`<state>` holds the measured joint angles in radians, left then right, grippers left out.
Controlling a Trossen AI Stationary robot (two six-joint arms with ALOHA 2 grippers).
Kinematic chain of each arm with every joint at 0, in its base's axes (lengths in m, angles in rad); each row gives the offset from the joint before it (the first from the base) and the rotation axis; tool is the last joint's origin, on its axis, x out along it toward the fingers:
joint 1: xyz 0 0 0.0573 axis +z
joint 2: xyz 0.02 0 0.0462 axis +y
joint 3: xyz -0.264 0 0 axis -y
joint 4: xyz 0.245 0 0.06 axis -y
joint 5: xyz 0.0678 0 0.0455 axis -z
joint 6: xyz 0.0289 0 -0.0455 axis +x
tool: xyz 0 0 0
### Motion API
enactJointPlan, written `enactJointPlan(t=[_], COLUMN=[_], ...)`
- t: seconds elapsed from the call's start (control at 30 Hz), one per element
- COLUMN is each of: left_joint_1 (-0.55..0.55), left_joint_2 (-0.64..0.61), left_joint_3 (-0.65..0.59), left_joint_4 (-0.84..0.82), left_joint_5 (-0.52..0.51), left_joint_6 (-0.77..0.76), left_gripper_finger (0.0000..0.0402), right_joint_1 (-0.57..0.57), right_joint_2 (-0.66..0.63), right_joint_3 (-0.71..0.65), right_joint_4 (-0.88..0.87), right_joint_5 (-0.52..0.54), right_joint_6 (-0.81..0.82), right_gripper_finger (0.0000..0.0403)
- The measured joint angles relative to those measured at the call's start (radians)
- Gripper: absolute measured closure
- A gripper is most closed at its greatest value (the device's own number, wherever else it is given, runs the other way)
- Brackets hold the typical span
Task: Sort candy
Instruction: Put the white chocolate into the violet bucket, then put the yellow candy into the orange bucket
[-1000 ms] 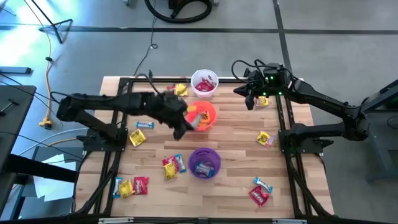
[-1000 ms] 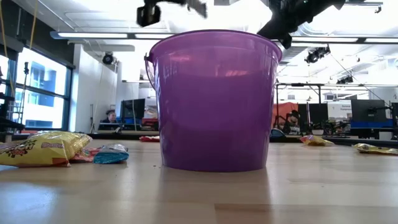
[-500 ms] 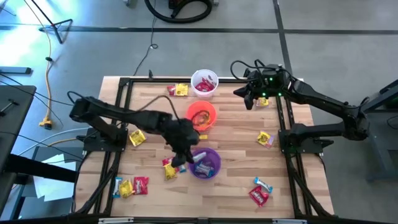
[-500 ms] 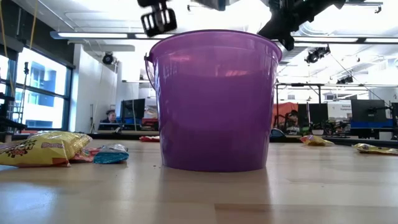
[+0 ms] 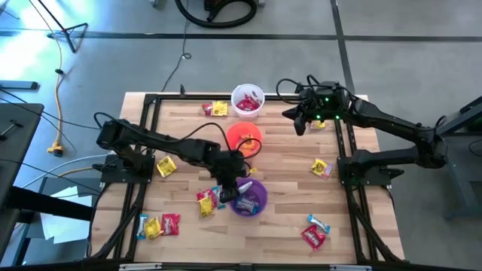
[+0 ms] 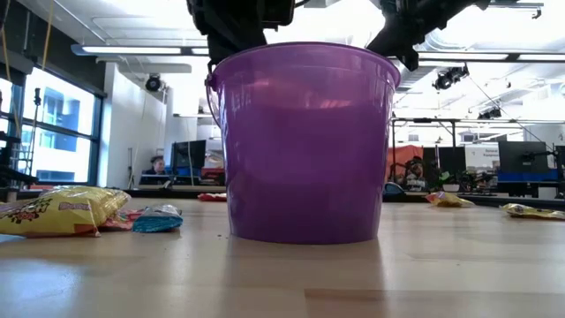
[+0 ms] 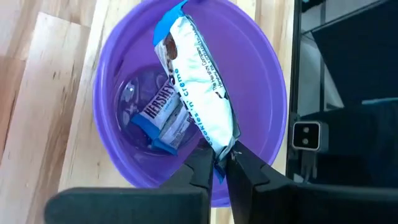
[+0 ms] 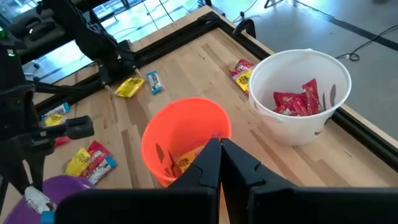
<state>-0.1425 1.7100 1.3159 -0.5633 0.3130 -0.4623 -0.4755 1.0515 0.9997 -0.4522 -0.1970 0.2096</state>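
The left tool [image 7: 222, 163] hangs over the purple cup [image 7: 118, 74], its fingers pinched tight on one end of a blue-white candy [image 7: 200, 87]. That candy dangles from the pinch, its long axis running from the fingers down toward the cup's far wall, its free blue end tilted past the rim line; two more blue-white candies lie on the cup floor. To finish this step well, the left tool should probably be centred over the opening and lowered a little before letting go, since the free end could catch the rim and tip out. In the high view the purple cup [image 5: 249, 197] stands near the middle of the bench [image 5: 286, 167], with the orange cup [image 5: 244, 138] and white cup [image 5: 247, 101] farther back. The right tool [image 8: 221, 163] waits over the far right of the bench, fingers closed on nothing. Loose sweets lie scattered: a red and yellow pair [image 5: 206, 202] just left of the purple cup and a yellow one [image 5: 320, 167] to the right.
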Motion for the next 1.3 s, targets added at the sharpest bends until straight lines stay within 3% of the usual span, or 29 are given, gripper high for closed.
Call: enactJointPlan(t=[0.4, 0.6, 0.7, 0.9, 1.03, 1.13, 1.3], left_joint_1=[0.007, 0.012, 0.012, 0.054, 0.116, 0.161, 0.212], left_joint_2=[-0.006, -0.028, -0.068, -0.228, -0.311, -0.351, -0.424], left_joint_3=[0.001, 0.001, 0.001, 0.002, -0.017, -0.055, -0.204], left_joint_4=[0.002, -0.002, -0.017, -0.013, -0.005, 0.003, 0.209], left_joint_5=[0.012, 0.014, -0.016, -0.153, -0.259, -0.316, -0.319], left_joint_6=[0.014, 0.033, 0.071, 0.091, 0.091, 0.102, 0.099], left_gripper_finger=[0.0315, 0.0299, 0.0305, 0.0356, 0.0393, 0.0398, 0.0401], right_joint_1=[0.0, 0.0, 0.0, -0.054, -0.141, -0.203, -0.303], right_joint_2=[0.0, 0.0, 0.0, 0.021, 0.083, 0.156, 0.318], right_joint_3=[0.0, 0.0, 0.0, 0.0, 0.0, 0.0, 0.0], right_joint_4=[0.0, -0.002, -0.05, -0.329, -0.44, -0.445, -0.438], right_joint_5=[0.003, 0.002, 0.031, 0.212, 0.222, 0.221, 0.222], right_joint_6=[-0.007, -0.006, 0.025, 0.057, 0.087, 0.042, 0.009], right_gripper_finger=[0.0403, 0.0403, 0.0403, 0.0403, 0.0403, 0.0399, 0.0344])
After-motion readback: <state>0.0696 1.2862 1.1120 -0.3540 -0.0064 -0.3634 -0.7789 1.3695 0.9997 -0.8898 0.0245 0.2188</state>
